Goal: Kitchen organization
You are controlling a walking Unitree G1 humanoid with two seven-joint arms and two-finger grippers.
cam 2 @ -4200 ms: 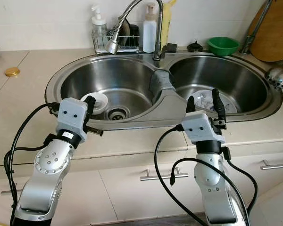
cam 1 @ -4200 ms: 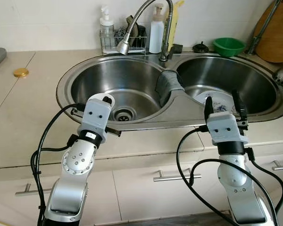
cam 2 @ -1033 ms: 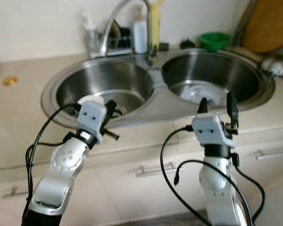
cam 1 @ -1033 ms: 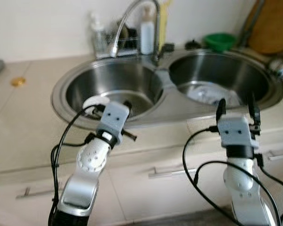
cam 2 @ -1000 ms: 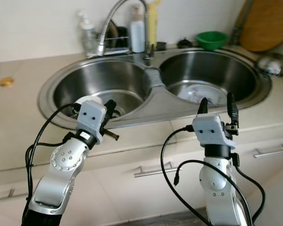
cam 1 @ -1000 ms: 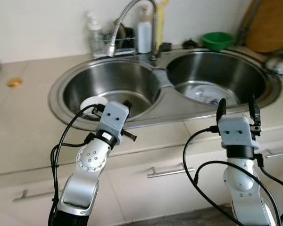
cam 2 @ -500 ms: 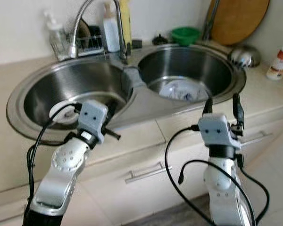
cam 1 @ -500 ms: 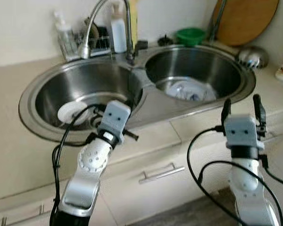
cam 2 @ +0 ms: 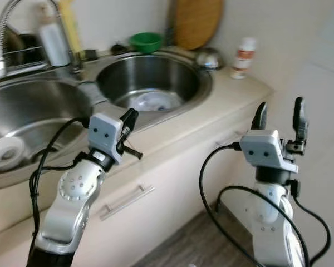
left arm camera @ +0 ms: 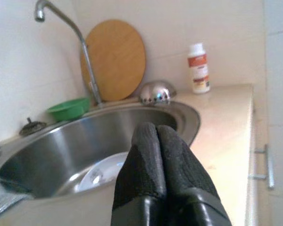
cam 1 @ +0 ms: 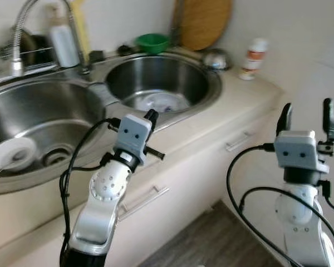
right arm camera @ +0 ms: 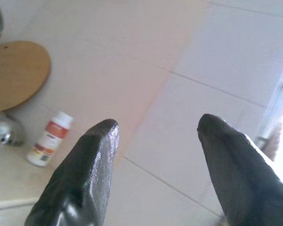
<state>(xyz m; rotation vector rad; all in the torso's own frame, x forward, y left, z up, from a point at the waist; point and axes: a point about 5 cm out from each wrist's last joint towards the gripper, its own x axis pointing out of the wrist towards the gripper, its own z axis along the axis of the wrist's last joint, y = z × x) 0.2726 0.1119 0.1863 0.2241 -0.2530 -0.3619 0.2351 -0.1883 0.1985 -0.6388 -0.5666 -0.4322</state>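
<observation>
Starting at the grippers, we note that neither carries anything: the left gripper, its two fingers pressed together on nothing, hovers over the front edge of the countertop before the right basin, while the right gripper, fingers spread wide apart, is raised off the counter's end, facing the tiled wall. From this we judge the organizing barely begun, or between steps, with every item yet to be put away. A patterned plate lies in the bottom of the right basin, and a white dish sits in the left basin beside the drain. Farther out, a green bowl rests on the rim behind the sink, a round wooden board leans against the wall, an upturned metal bowl lies next to it, and a white bottle with an orange label stands near the counter's corner. Behind the left basin we see the faucet, a white soap bottle and a wire rack. Nothing blocks the approach to the plate except the basin's own wall; drawer handles lie below.
</observation>
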